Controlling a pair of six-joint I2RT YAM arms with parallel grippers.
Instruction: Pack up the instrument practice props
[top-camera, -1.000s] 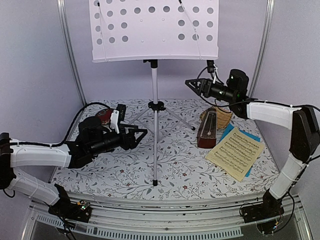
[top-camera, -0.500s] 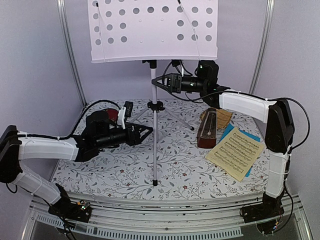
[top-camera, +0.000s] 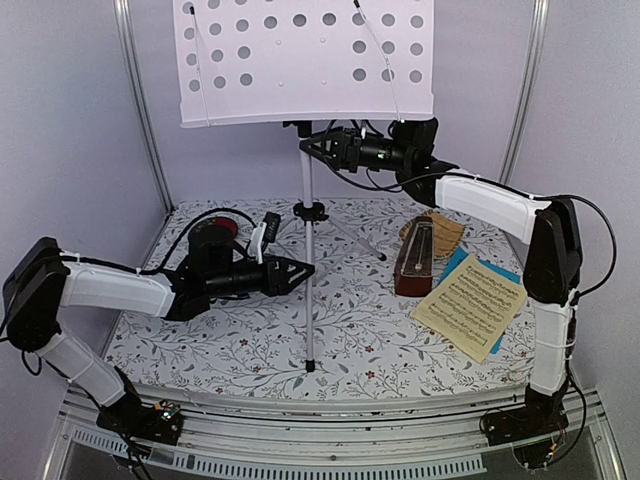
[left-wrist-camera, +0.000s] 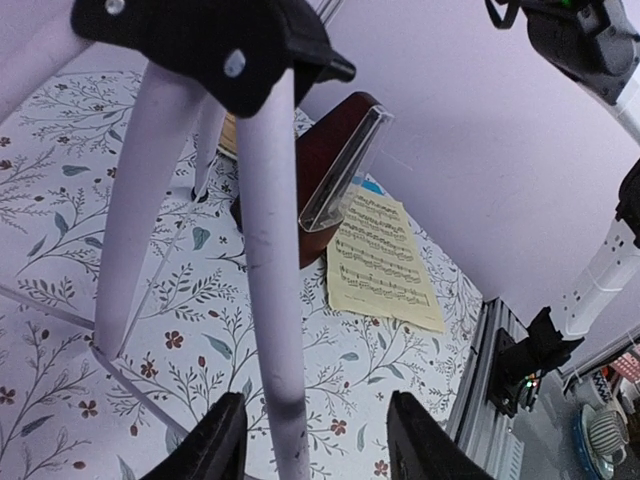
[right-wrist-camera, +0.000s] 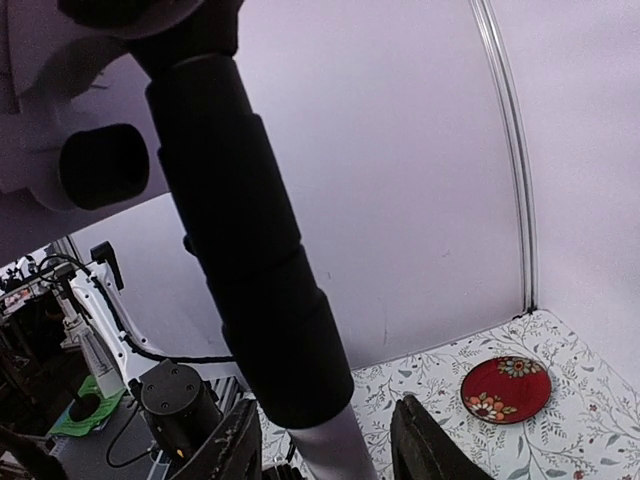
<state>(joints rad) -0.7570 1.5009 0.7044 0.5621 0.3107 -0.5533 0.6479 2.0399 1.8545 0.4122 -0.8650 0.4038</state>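
The silver tripod music stand's pole (top-camera: 309, 250) rises mid-table to the white perforated desk (top-camera: 310, 60). My left gripper (top-camera: 303, 268) is open, its jaws either side of the lower pole (left-wrist-camera: 270, 300); in the left wrist view (left-wrist-camera: 315, 445) neither finger touches it. My right gripper (top-camera: 308, 148) is open just under the desk, straddling the black sleeve (right-wrist-camera: 250, 260) and the silver tube below it; in the right wrist view (right-wrist-camera: 328, 450) the fingers stand clear. The dark brown metronome (top-camera: 413, 260) stands at the right. The cream sheet (top-camera: 470, 303) lies on a blue sheet (top-camera: 455, 262).
A woven basket-like thing (top-camera: 440, 232) sits behind the metronome. A red plate (top-camera: 232, 228) lies at the back left, also in the right wrist view (right-wrist-camera: 505, 390). The tripod legs (left-wrist-camera: 140, 200) spread over the floral table cover. Walls enclose the back and sides.
My right gripper has swung left from above the metronome to the stand's upper pole. My left gripper has moved right until its open jaws straddle the lower pole.
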